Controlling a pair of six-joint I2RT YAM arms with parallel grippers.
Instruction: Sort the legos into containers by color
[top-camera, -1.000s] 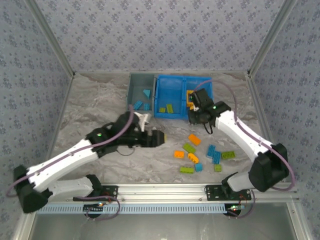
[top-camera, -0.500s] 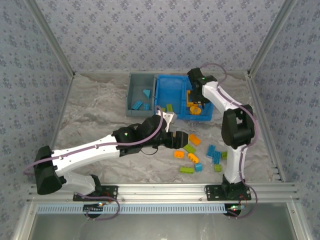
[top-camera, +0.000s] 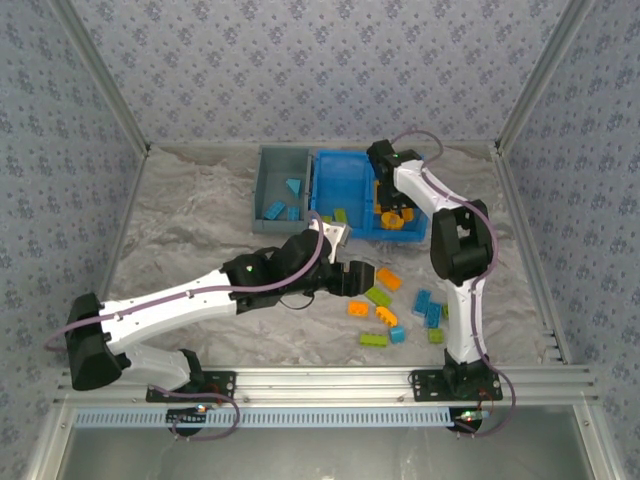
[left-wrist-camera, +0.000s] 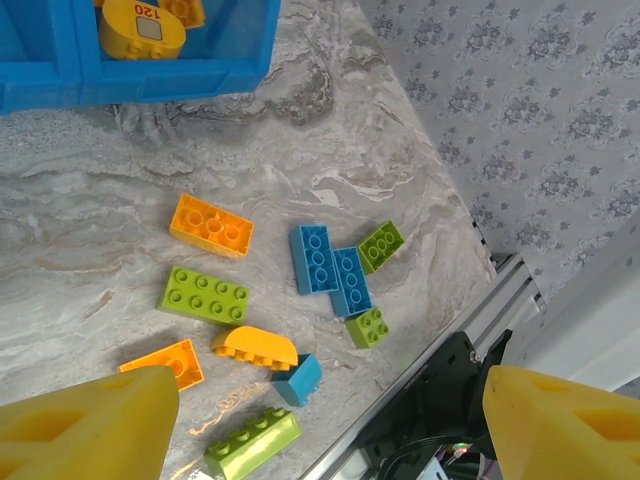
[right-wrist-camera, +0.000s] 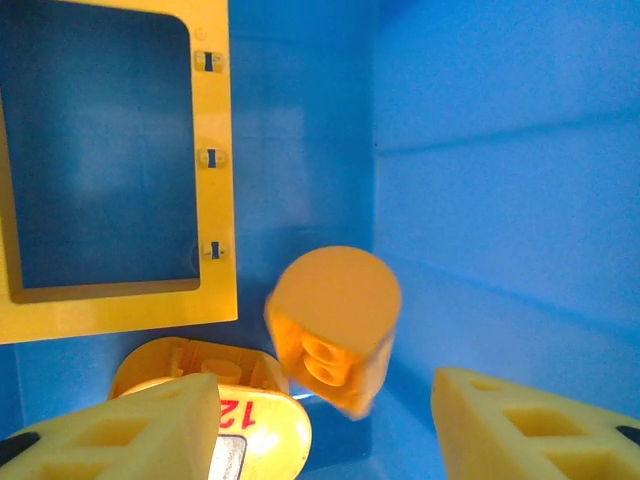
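**Change since a second ago**
- Right arm: was already reaching to the near edge of the blue bin. It has now come lower, with the right claw (top-camera: 392, 207) over the right compartment of the blue bin (top-camera: 340, 180).
- Left arm: has reached further right. The left claw (top-camera: 358, 277) is now at the edge of the loose legos (top-camera: 378, 296); before, it sat well short of them.

**Right claw** (right-wrist-camera: 322, 385)
- State: released, fingers (right-wrist-camera: 120, 430) spread.
- A rounded orange lego (right-wrist-camera: 335, 320) sits between and just beyond the fingers, touching neither. It is inside the right compartment and slightly blurred, with its hollow underside showing.
- An orange frame (right-wrist-camera: 215, 200), an open rectangle, lies flat to the left of the rounded lego.
- An orange printed piece (right-wrist-camera: 240, 425) lies near the left-hand finger, just beside the rounded lego.

**Left claw** (left-wrist-camera: 330, 400)
- State: released, fingers wide, nothing between them.
- The loose legos lie on the desk ahead of it, near the blue bin's outer wall:
  - Orange, three: a brick (left-wrist-camera: 211, 225), a curved piece (left-wrist-camera: 255, 347) and a flat brick (left-wrist-camera: 165, 362).
  - Lime green, four: a broad brick (left-wrist-camera: 205, 294), two small ones (left-wrist-camera: 381, 245) and (left-wrist-camera: 368, 327), and a long one (left-wrist-camera: 250, 441) nearest the claw.
  - Blue, three: two bricks touching side by side (left-wrist-camera: 318, 258) and a small one (left-wrist-camera: 298, 378) against the curved orange piece.

**Containers**
- Grey bin (top-camera: 268, 165): holds blue legos (top-camera: 292, 186).
- Blue bin, left compartment: holds green legos (top-camera: 339, 215).
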